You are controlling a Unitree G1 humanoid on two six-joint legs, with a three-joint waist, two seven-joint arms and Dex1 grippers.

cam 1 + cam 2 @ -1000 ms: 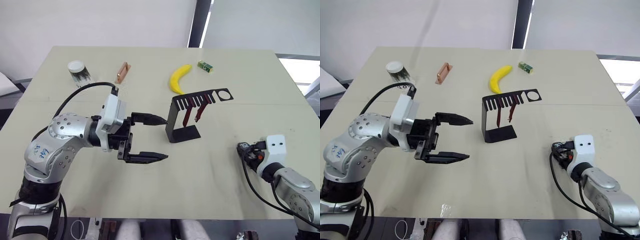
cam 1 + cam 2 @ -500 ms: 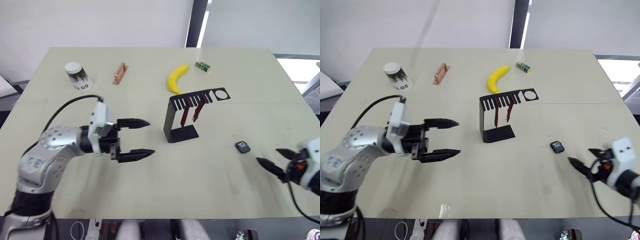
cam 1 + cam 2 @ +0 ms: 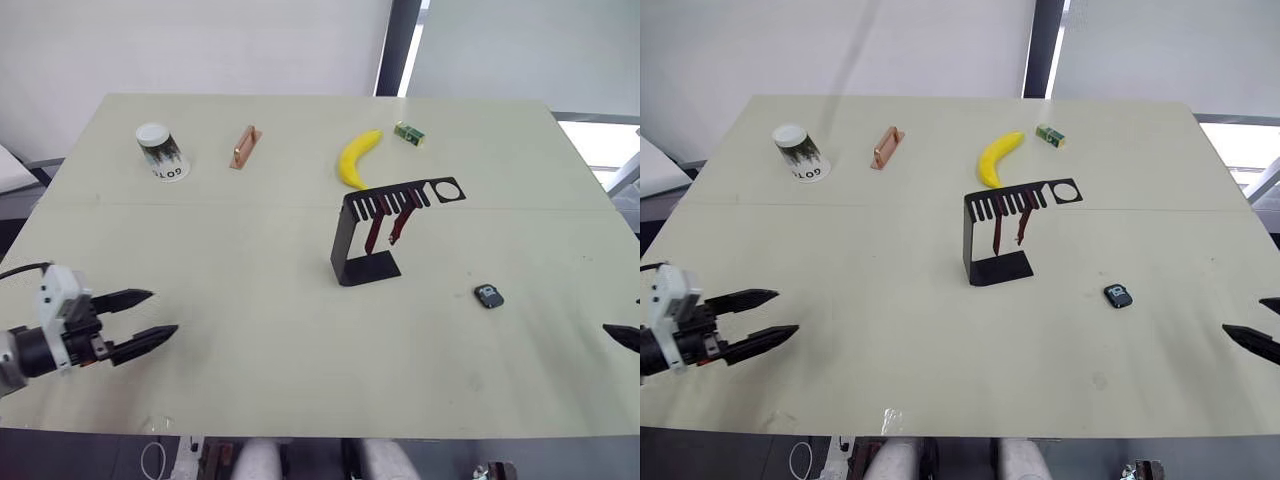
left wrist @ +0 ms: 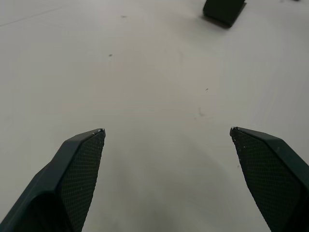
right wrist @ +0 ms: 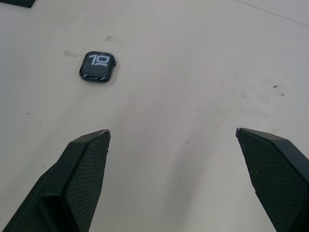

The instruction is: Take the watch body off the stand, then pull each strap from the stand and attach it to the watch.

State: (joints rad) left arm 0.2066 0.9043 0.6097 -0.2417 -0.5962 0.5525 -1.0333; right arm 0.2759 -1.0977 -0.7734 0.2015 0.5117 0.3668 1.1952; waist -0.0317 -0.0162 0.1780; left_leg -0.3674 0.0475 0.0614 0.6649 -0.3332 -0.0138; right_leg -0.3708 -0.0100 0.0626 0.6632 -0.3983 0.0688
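Left eye view has the left gripper [image 3: 150, 315] sitting low at the near left edge of the pale beige desk [image 3: 250, 250], its two black fingers spread apart and holding nothing. Over at the near right edge, the right gripper [image 3: 1260, 325] pokes in. Its wrist view shows the textured black fingers [image 5: 82, 169] wide apart too, nothing between them, just bare desk.

Out ahead of the right gripper, the watch body [image 5: 97, 66], a small dark rounded-square case with a glassy face showing white digits, lies flat on the desk face up. It's off the stand and well apart from it, to the stand's right.

The stand [image 3: 362, 240], a thin black sheet-metal bracket with a flat base, an upright and a slotted comb-like top arm ending in a ring hole, sits around mid-desk. The two narrow dark red straps [image 3: 385, 228] hang down from the comb slots side by side.

Further back there's a yellow banana [image 3: 358, 158] just behind the stand, a small green box [image 3: 409, 133] beside it, a copper-coloured bar [image 3: 243, 146], and a white-topped paper cup with dark print [image 3: 161, 151] standing at far left.
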